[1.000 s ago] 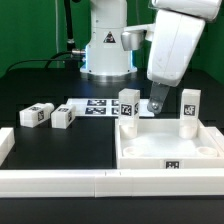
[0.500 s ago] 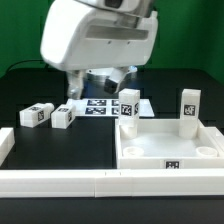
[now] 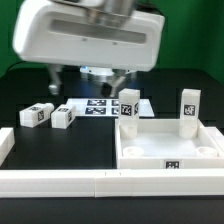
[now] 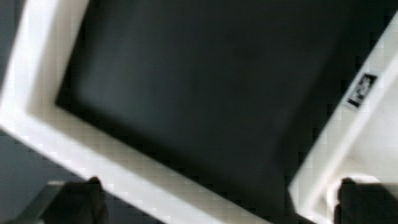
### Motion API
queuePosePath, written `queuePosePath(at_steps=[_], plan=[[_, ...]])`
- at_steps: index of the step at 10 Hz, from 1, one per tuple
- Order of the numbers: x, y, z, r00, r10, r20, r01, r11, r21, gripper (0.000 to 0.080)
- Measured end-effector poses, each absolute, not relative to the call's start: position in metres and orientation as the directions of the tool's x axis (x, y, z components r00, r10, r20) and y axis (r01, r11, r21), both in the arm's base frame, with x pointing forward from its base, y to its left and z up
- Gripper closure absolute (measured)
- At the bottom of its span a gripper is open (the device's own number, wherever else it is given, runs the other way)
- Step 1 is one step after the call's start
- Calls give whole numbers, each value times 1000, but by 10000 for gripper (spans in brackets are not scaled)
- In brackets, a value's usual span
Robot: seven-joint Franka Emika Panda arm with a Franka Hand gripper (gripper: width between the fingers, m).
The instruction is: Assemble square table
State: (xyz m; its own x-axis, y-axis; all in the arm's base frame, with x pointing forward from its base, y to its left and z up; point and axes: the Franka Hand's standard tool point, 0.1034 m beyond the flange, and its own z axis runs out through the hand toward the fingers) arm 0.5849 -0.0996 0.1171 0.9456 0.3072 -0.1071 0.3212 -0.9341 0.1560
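1. The fingers [image 4: 79,203] stand wide apart in the wrist view with nothing between them. Beneath them I see black tabletop [image 4: 196,100], the white border rails and the panel's edge [image 4: 45,100].
2. The arm housing [image 3: 90,35] fills the exterior view's 12 o'clock and hangs well above the parts.
3. The square panel [image 3: 150,160] lies flat at that view's 4 o'clock, rim up, just behind the front border rail [image 3: 60,183].
4. One upright leg [image 3: 128,103] stands at the panel's 11 o'clock corner and another upright leg [image 3: 189,103] at its 1 o'clock corner. I cannot tell whether either is fully seated.
5. Two loose legs [image 3: 37,114] [image 3: 63,117] lie on their sides at the panel's 9 to 10 o'clock, close together and well apart from the panel.
6. I judge all of this to be hard plastic: light, stiff and smooth enough to slip. I would pinch a loose leg across its flat sides near the middle. The panel I would take only by its rim wall.
7. The marker board [image 3: 95,106] lies at the loose legs' 2 o'clock and is easy to scrape. A low approach could also knock the upright legs.
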Motion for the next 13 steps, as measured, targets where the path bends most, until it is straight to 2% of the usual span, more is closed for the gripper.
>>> queuePosePath(at_steps=[2,3,4,6,7,8,9,10,11,13], plan=[[548,-139,94,986,139,-89,150,-979,141,150],[539,-143,89,990,111,-92,124,-982,142,150],[542,-139,90,997,19,-77,31,-989,146,150],[541,-139,88,997,-39,-71,-28,-988,150,150],[536,-140,85,995,-60,-76,-49,-989,138,150],[517,-147,75,987,-130,-98,-120,-987,109,150],[497,-150,64,980,-147,-133,-134,-986,102,150],[484,-154,58,980,-129,-154,-118,-990,80,150],[476,-159,54,977,-135,-162,-126,-990,64,150],[479,-154,55,974,-134,-182,-124,-990,61,150]])
